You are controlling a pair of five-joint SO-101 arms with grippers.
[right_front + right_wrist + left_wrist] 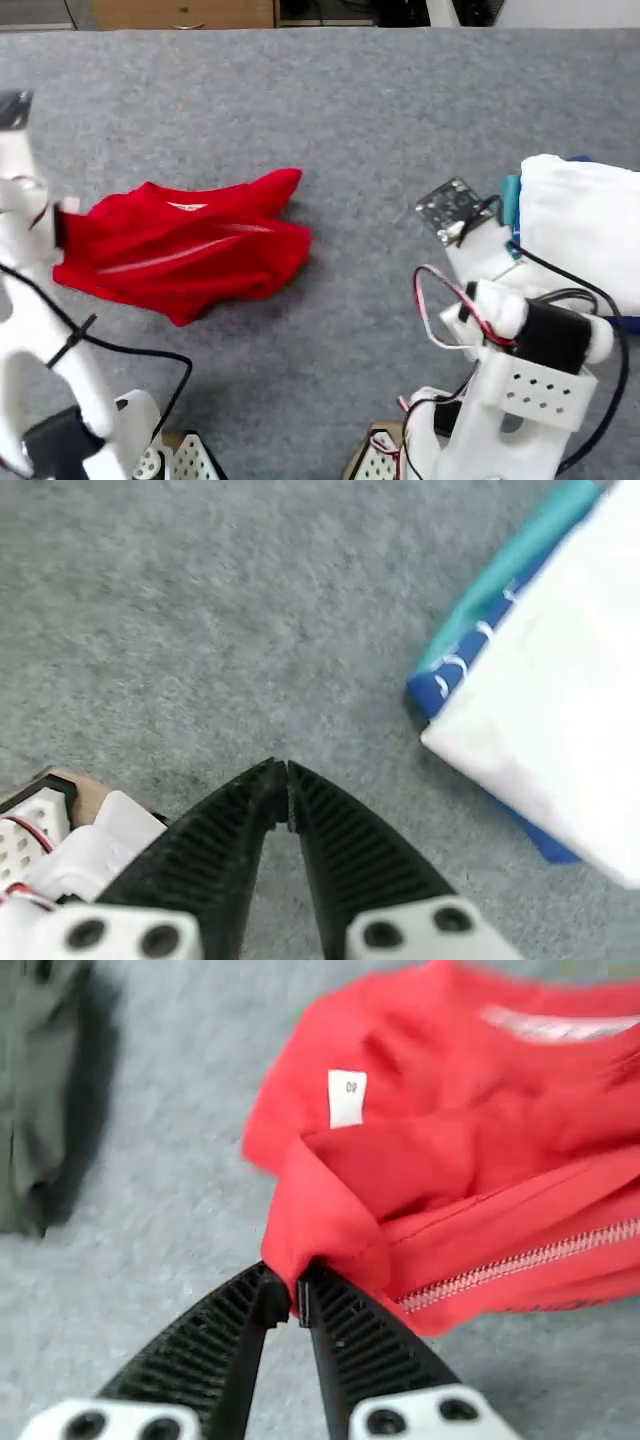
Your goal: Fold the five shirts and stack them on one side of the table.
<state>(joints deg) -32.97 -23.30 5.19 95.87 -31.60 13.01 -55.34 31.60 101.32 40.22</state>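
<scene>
Left pincer (296, 1298) pinched on a fold of red shirt (190, 250), which lies crumpled left-centre on desk (380, 120). Soft, light, floppy, so probably best gripped at corners or shoulders. Right pincer (288, 798) closed, empty, beside white-topped folded stack (585, 225).

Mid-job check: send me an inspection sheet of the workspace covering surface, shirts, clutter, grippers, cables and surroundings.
Surface: grey felt-like table cover, lying flat.
Job's things: crumpled red zipped shirt left of centre, unfolded; folded white shirt on top of a teal garment and a blue garment at the right edge; dark grey-green garment lying near the red one.
Clutter: nothing seen.
Grippers: left gripper, jaws shut on a fold of the red zipped shirt; right gripper, jaws shut, holding nothing, beside the stack.
Cables: black cable by the left arm; red and white wires on the right arm.
Surroundings: wooden furniture beyond the far edge.
</scene>
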